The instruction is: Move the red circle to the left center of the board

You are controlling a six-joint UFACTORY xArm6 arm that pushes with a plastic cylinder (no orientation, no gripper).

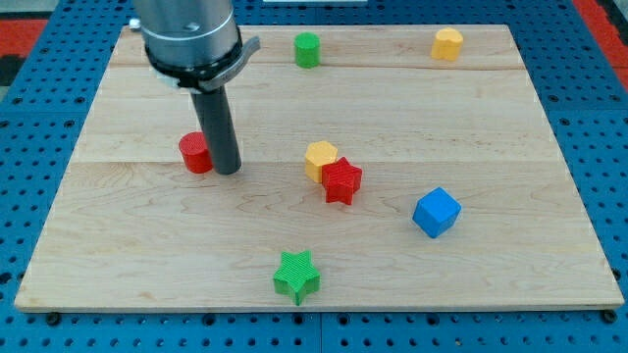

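The arm carries no gripper, so there is nothing to be released or clenched; it ends in a straight dark rod that comes down from a grey cylindrical housing (191,39) at the view's top left. The tip (228,172) rests on the bench (491,118), a pale wooden board lying on a blue perforated base (608,147).

The red circle (195,153) sits immediately to the view's left of the tip, its right side touching the rod or very nearly so; the contact itself cannot be made out. It lies in the left part of the board, a little above mid-height.

Everything else is on the other side of the tip or away from it. To the view's right of the tip, some way off, an orange block (320,158) of rounded polygon shape and a red star (341,181) press against each other, the star lower and slightly further right. Further right again and lower stands a blue cube (436,212), well apart from the tip. Below the tip and to the right, near the board's bottom edge, lies a green star (296,276). Above and to the right, by the board's top edge, stands a green cylinder (307,49), and far to the right along that same edge sits a yellow block (447,44) of rounded polygon shape.
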